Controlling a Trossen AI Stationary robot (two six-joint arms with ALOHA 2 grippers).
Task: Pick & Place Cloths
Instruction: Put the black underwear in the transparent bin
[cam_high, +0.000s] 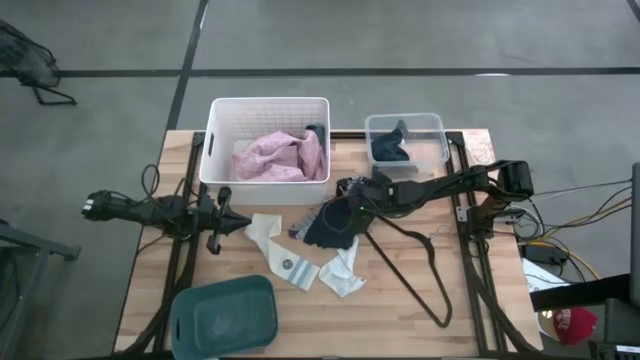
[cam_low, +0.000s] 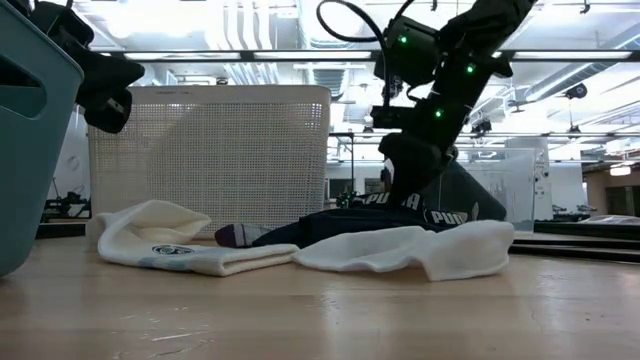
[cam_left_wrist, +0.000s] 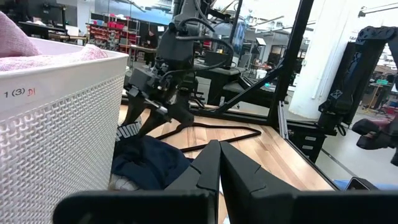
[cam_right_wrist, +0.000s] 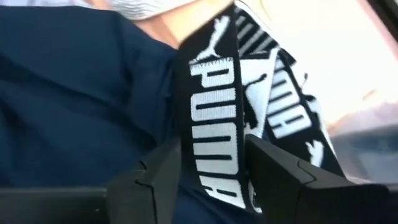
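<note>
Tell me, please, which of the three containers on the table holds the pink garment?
The white basket holds the pink garment; the clear tub has a dark cloth, and the teal bin looks empty.

From my low camera the teal bin (cam_low: 30, 130) is cut off at the frame edge, and the left claw (cam_low: 105, 95) beside it is partly out of shot. In my right wrist feed the right claw (cam_right_wrist: 214, 165) straddles the black waistband (cam_right_wrist: 214, 118); the navy garment (cam_right_wrist: 81, 93) beyond it overruns the frame, so I can't tell its full shape. Whether the finger pads press the band, I can't tell.
</note>
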